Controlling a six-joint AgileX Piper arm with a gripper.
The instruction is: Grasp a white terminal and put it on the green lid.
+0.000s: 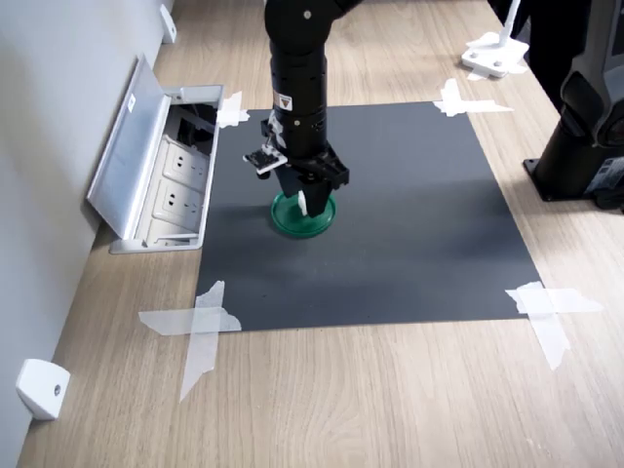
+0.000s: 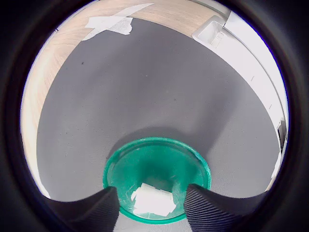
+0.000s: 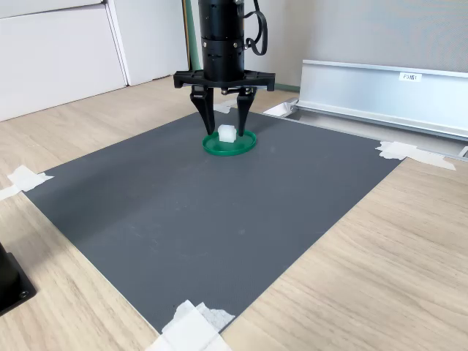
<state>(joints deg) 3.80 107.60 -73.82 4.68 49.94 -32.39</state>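
The green lid (image 1: pixel 317 223) (image 3: pixel 245 143) (image 2: pixel 154 159) lies on the dark grey mat (image 1: pixel 409 224), left of the mat's middle in the first exterior view. The white terminal (image 3: pixel 227 133) (image 2: pixel 152 199) (image 1: pixel 303 203) rests on the lid. My gripper (image 3: pixel 224 124) (image 1: pixel 305 198) (image 2: pixel 152 209) points straight down over the lid and is open. One finger (image 3: pixel 207 117) stands on each side of the terminal with a gap to it, tips just above the lid.
An open metal socket box (image 1: pixel 161 171) with its flap up sits at the mat's left edge in the first exterior view. White tape strips (image 1: pixel 200 327) hold the mat's corners. A white wedge piece (image 1: pixel 41 388) lies at the front left, and a black stand (image 1: pixel 580 146) at the right.
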